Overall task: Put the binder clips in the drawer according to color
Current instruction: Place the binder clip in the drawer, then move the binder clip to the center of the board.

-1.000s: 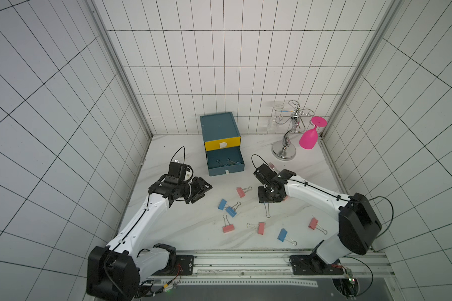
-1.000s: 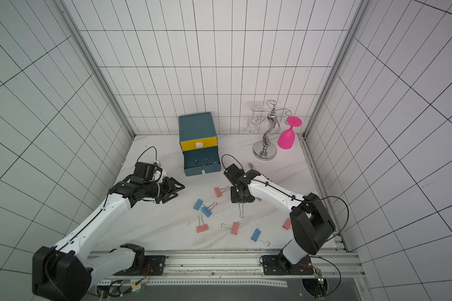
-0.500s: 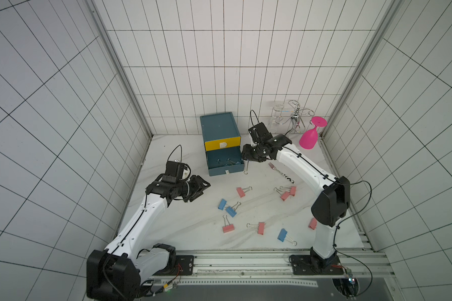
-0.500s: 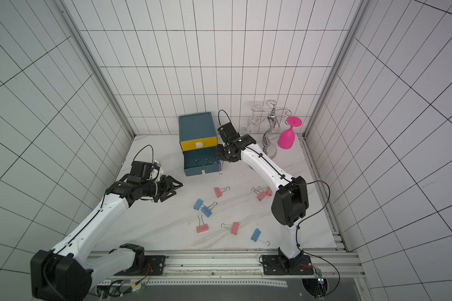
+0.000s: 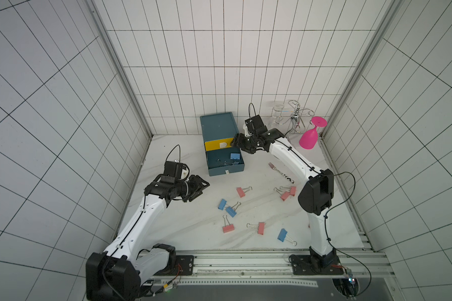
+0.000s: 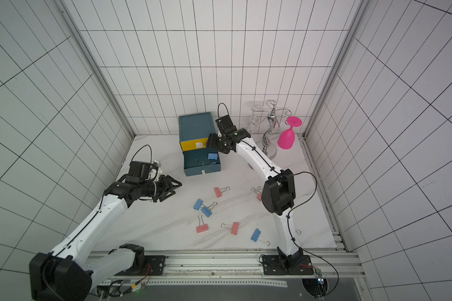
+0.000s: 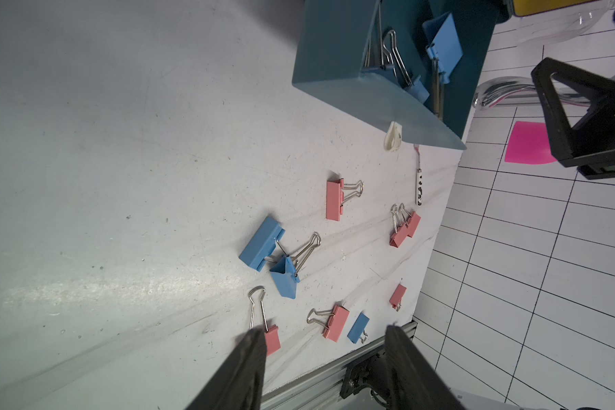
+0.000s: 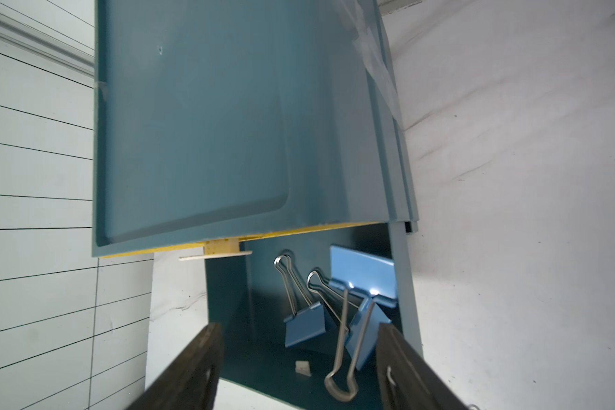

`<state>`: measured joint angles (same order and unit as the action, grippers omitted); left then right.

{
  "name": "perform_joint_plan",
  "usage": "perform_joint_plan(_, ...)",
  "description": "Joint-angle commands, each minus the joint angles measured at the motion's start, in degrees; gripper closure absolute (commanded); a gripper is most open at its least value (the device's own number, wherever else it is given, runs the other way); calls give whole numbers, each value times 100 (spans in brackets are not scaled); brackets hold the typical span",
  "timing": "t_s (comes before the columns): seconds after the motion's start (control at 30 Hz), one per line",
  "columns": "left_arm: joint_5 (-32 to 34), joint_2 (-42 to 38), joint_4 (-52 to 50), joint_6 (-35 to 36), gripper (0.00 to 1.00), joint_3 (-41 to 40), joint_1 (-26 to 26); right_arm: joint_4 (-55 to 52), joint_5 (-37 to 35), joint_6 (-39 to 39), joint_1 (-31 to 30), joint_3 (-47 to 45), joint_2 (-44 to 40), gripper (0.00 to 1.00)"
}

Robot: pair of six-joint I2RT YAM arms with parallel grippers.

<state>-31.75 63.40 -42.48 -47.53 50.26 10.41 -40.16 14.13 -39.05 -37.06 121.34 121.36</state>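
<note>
Left wrist view: salmon-pink and blue binder clips (image 7: pixel 334 200) with silver wire handles lie loose on your white desk (image 7: pixel 121 177), not yet sorted. Left tool (image 7: pixel 322 332) hangs above them, half spread, gripping nothing, likely waiting its turn. Farther back, the pulled-out teal drawer (image 5: pixel 226 170) holds blue clips (image 8: pixel 361 280) only, which fits sorting by colour. Right tool (image 8: pixel 299 326) stands wide over that drawer, empty; you see no finger touching a clip.

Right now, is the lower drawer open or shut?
Open. The lower drawer sticks out past the yellow drawer front, and blue clips lie inside it.
</note>
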Motion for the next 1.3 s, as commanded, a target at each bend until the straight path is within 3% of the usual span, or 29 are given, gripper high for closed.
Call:
perform_joint_plan(0.0, -51, -31, 4, 107, 43, 183, -47, 198, 99, -35, 76, -149, -171, 28)
perform_joint_plan(0.27, -7, -26, -23, 180, 43, 248, -48, 193, -70, 178, 91, -1101, -952, 31)
perform_joint_plan(0.6, 63, 28, -2, 244, 43, 309, -6, -48, -616, 317, 111, -4041, -2826, 32)
perform_joint_plan(0.87, 90, 81, 114, 165, 43, 236, 182, -449, -913, 72, 129, -6104, -4180, 31)
perform_joint_plan(1.27, 99, 235, 275, 75, 43, 151, 391, -805, -620, -626, 70, -7909, -5461, 31)
